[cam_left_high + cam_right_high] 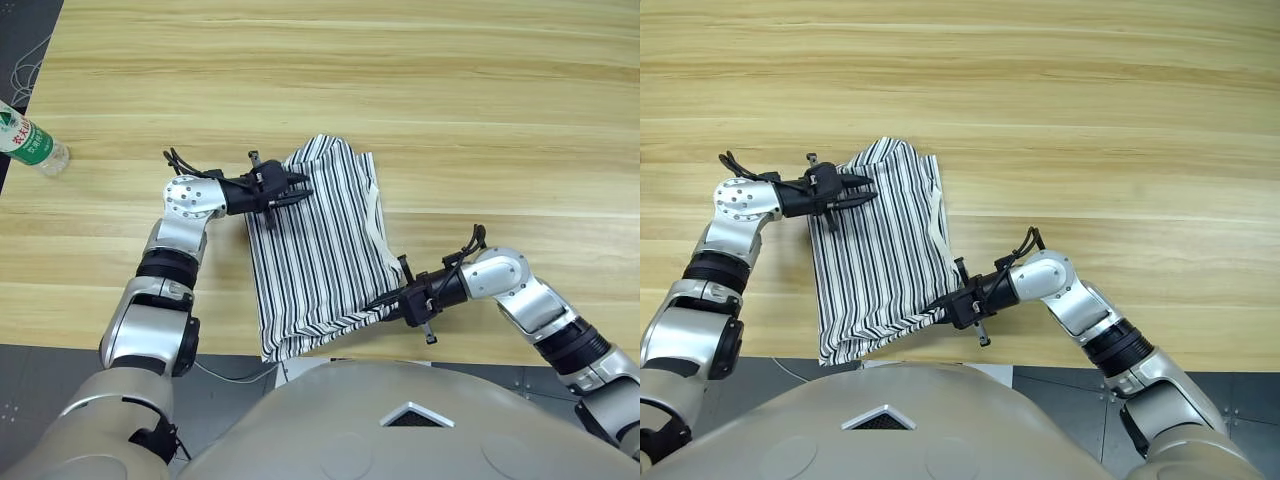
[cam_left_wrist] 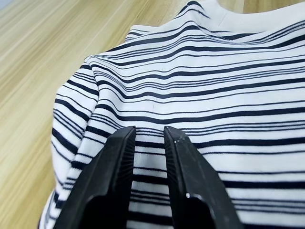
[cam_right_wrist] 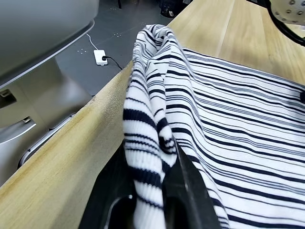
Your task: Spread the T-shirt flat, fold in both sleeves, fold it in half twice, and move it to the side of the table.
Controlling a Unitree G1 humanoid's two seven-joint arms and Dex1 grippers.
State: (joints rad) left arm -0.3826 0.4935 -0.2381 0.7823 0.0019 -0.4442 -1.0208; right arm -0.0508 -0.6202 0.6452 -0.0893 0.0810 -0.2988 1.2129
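Observation:
A black-and-white striped T-shirt (image 1: 315, 240) lies on the wooden table (image 1: 450, 100) as a broad, roughly rectangular panel, its near end drooping over the front edge. My left gripper (image 1: 303, 186) is at the shirt's far left corner. In the left wrist view it (image 2: 150, 131) is open by a narrow gap just above the striped cloth. My right gripper (image 1: 385, 303) sits at the shirt's near right edge, close to the table's front. There it (image 3: 152, 157) is shut on a bunched ribbed fold of the T-shirt (image 3: 224, 124), lifting it slightly.
A plastic bottle (image 1: 30, 140) with a green label lies at the table's far left edge. Bare wood stretches behind and to the right of the shirt. A white adapter (image 3: 100, 57) with a cable lies on the grey floor below the front edge.

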